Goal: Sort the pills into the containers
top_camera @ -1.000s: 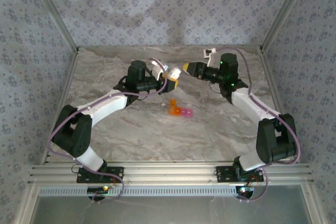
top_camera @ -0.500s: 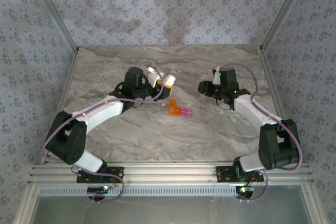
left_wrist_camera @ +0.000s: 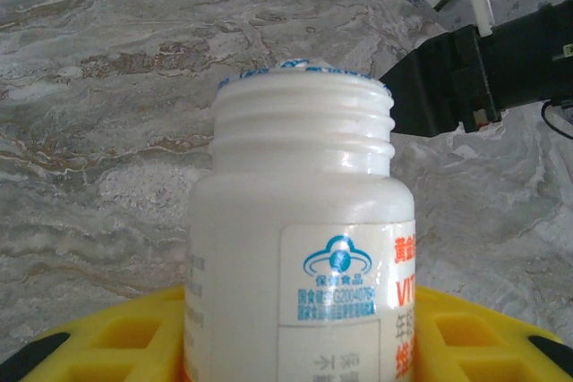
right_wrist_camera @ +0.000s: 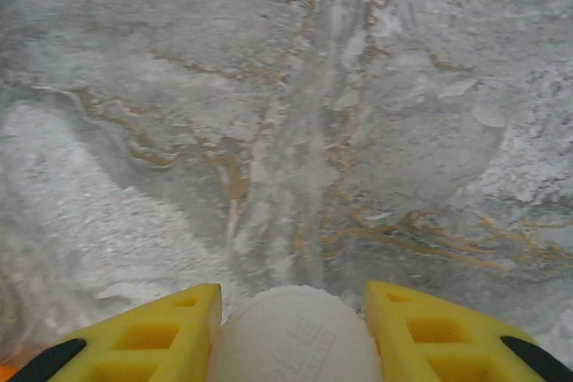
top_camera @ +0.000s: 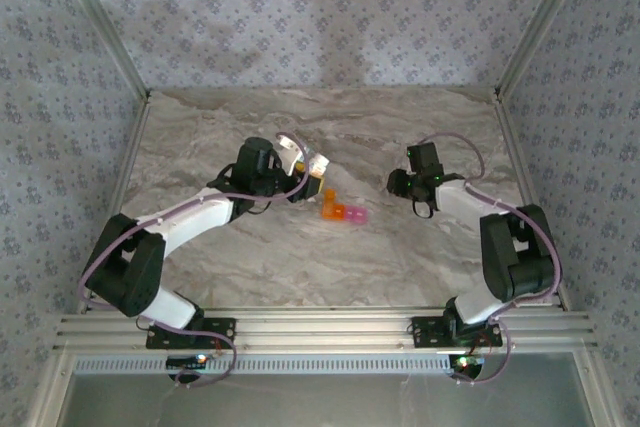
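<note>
Left gripper (left_wrist_camera: pixel 300 346) is clamping the white bottle (left_wrist_camera: pixel 304 248) by its lower body, with the yellow fingers (left_wrist_camera: pixel 116 342) pressing on both sides. This bottle is standing uncapped in the grip: its threaded neck is showing bare, and a scrap of blue-printed seal is sticking up at the rim. A label with a blue emblem and orange characters is facing the left wrist camera. Right gripper (right_wrist_camera: pixel 291 292) is gripping the white cap (right_wrist_camera: pixel 295 342), which is sitting between its own yellow fingers above the marble-patterned table (right_wrist_camera: pixel 295 87).

The containers (top_camera: pixel 342 211), a short strip running from orange to pink, are lying on the table between the two arms. In the top view, the left gripper and its bottle are sitting just beyond the strip's orange end, slightly to the left. The right gripper is hanging to the right of the strip's pink end, clearly apart from it. Whether any compartment is holding pills cannot be told.
</note>
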Controlling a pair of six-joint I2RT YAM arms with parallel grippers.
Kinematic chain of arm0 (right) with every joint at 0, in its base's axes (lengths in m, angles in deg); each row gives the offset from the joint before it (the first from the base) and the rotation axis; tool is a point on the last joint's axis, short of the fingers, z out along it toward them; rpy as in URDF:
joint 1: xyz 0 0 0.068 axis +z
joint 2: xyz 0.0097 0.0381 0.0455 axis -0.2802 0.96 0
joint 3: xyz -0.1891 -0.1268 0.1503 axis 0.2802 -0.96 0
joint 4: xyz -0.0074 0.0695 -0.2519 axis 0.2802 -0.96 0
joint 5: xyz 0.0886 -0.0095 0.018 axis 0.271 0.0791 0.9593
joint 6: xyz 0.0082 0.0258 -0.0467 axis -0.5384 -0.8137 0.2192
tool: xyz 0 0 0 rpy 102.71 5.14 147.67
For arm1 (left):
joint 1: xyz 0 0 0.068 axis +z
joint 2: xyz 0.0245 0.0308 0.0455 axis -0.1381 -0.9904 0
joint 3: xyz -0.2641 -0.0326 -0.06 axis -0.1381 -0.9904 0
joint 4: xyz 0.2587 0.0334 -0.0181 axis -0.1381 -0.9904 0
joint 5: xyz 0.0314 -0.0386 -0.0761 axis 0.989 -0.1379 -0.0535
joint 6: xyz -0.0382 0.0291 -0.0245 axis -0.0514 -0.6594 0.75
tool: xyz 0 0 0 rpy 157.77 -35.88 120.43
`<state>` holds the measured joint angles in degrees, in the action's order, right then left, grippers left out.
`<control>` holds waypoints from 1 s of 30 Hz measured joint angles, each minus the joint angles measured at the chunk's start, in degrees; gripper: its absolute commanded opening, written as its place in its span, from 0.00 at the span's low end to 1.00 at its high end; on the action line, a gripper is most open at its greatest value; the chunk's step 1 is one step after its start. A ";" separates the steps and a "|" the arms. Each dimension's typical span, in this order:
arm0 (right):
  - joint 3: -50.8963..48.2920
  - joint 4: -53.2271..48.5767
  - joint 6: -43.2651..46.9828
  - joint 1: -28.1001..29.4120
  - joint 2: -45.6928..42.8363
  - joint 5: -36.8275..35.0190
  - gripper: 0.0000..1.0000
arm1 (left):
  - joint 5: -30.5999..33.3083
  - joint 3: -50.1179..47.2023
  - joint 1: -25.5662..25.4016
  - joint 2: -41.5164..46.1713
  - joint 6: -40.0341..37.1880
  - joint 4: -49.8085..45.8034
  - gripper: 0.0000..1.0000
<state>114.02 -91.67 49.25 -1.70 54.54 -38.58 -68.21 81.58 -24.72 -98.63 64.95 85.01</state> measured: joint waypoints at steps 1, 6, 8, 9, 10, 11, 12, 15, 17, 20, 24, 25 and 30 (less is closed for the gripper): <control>0.00 0.02 0.00 0.00 0.63 -0.66 0.30 | 0.11 0.00 -0.09 0.00 0.00 -0.31 0.00; -0.02 0.04 -0.28 0.22 3.28 -2.86 0.34 | 0.63 -0.04 -0.81 0.07 -0.02 -1.66 0.00; -0.02 0.04 -0.70 0.48 4.48 -3.15 0.40 | 0.92 -0.31 -1.11 0.52 -0.02 -2.19 0.00; -0.04 0.04 -0.96 0.61 5.01 -3.21 0.42 | 1.05 -0.42 -1.16 0.76 -0.02 -2.43 0.00; -0.07 0.09 -1.16 0.79 5.44 -3.32 0.44 | 1.18 -0.52 -1.27 1.05 -0.02 -2.60 0.00; -0.07 0.44 -1.42 0.98 5.53 -3.37 0.46 | 1.46 -0.52 -1.51 1.27 -0.02 -2.78 0.00; -0.07 0.57 -1.53 1.11 5.53 -3.37 0.48 | 1.66 -0.55 -1.62 1.42 -0.02 -2.91 0.00; -0.20 0.83 -1.92 1.49 5.79 -3.37 0.56 | 2.25 -0.59 -2.05 1.55 -0.04 -3.91 0.00; -0.28 1.31 -2.27 1.62 5.81 -3.28 0.61 | 2.56 -0.87 -2.47 1.60 -0.04 -4.52 0.00; -0.37 1.57 -2.19 1.75 5.77 -2.82 0.65 | 2.99 -1.62 -3.02 1.88 -0.07 -5.51 0.00; -0.90 1.38 -2.12 1.70 4.48 -1.81 0.67 | 3.63 -2.64 -3.15 2.82 -0.09 -6.58 0.00; -1.16 1.01 -2.03 1.70 3.63 -1.42 0.68 | 3.93 -2.93 -3.37 3.21 -0.15 -6.93 0.00; -1.36 -0.52 -1.60 1.73 -1.99 1.90 0.72 | 4.92 -3.72 -4.15 4.76 -0.72 -9.79 0.00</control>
<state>112.66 -92.20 47.66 0.02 52.55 -36.68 -63.29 77.86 -28.88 -93.86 64.23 75.22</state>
